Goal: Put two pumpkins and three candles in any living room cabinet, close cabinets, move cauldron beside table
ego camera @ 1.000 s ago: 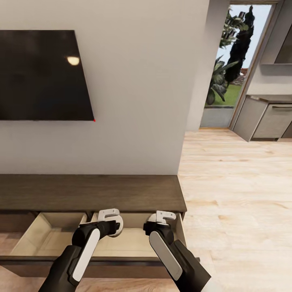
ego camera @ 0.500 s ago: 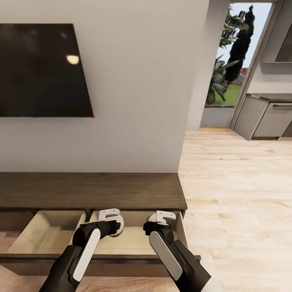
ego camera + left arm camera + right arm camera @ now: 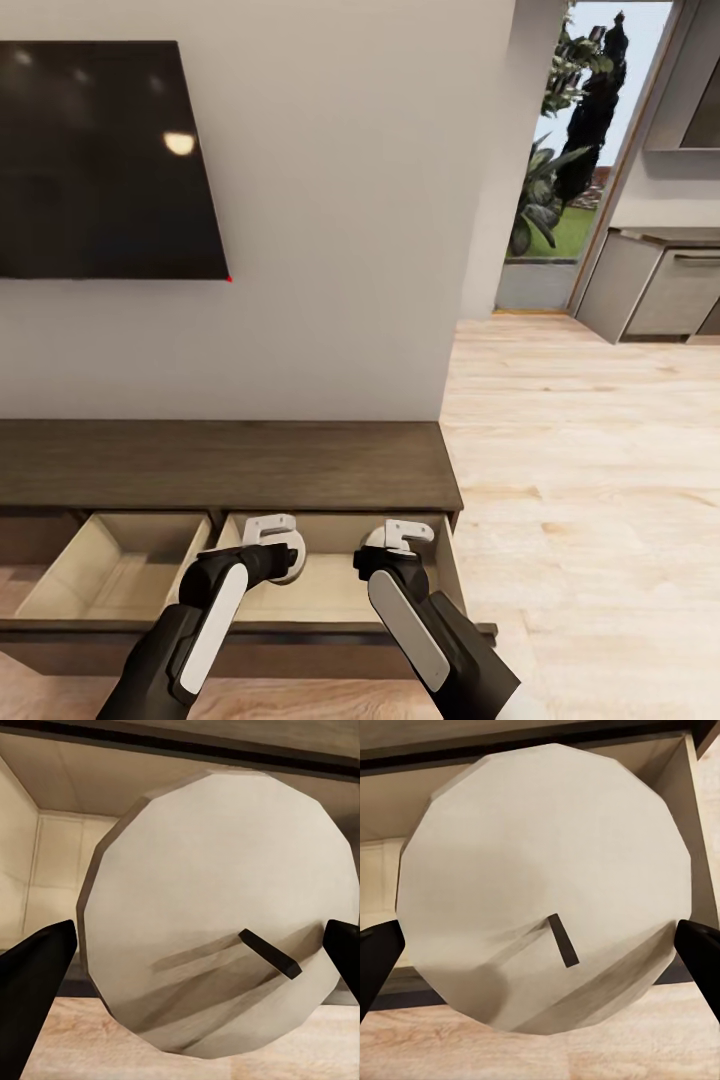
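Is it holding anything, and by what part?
Yes: each gripper, left and right, clamps a candle by its round sides.

Cabinet (image 3: 220, 465) cut off at left

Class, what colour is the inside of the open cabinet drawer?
Pale beige, best seen in the head view.

A pale candle (image 3: 547, 885) with a short dark wick sits clamped between the right tool's (image 3: 540, 945) black fingers (image 3: 701, 952), above the open cabinet (image 3: 690, 817) drawer's beige interior and wood floor (image 3: 660, 1042).
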`<state>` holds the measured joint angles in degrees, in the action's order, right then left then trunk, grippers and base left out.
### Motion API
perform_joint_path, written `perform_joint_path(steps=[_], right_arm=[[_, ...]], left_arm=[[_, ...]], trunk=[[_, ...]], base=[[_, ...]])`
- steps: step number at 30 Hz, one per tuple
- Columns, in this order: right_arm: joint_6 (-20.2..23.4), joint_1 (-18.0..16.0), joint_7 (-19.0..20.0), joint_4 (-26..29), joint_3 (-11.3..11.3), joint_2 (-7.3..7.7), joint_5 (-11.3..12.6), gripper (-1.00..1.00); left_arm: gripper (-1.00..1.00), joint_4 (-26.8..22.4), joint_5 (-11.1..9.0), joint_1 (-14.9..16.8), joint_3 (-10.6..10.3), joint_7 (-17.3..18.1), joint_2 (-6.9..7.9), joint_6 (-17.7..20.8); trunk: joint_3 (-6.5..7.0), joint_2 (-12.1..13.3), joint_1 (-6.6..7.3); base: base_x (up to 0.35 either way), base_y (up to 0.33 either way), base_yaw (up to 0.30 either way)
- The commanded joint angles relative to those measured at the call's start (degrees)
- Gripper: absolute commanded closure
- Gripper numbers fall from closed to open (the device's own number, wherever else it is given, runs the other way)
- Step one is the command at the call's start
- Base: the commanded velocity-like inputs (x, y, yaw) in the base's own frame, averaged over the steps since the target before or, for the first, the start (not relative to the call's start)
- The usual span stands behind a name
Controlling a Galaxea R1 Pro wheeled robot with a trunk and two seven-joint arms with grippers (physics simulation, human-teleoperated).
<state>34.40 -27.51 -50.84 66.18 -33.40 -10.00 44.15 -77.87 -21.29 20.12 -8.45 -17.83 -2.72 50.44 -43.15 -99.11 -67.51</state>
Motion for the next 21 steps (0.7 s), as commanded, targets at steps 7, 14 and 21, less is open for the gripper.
perform_joint_path(steps=[7,14,21], right_arm=[[0.0,0.0,0.0,0.0,0.0,0.00,0.0,1.00],[0.0,0.0,0.0,-0.1,0.0,0.00,0.0,1.00],[-0.1,0.0,0.0,-0.1,0.0,0.00,0.0,1.00]], left_arm=[[1.00,0.0,0.0,0.0,0.0,0.0,0.00,0.1],[1.00,0.0,-0.1,0.0,0.0,0.0,0.00,0.2],[1.00,-0.1,0.0,0.0,0.0,0.0,0.00,0.2]], trunk=[[-1.26,-2.8,-1.54],[-2.52,-5.6,-3.08],[-3.77,-8.4,-4.62]], base=[[0.000,0.000,0.000],[0.000,0.000,0.000],[0.000,0.000,0.000]])
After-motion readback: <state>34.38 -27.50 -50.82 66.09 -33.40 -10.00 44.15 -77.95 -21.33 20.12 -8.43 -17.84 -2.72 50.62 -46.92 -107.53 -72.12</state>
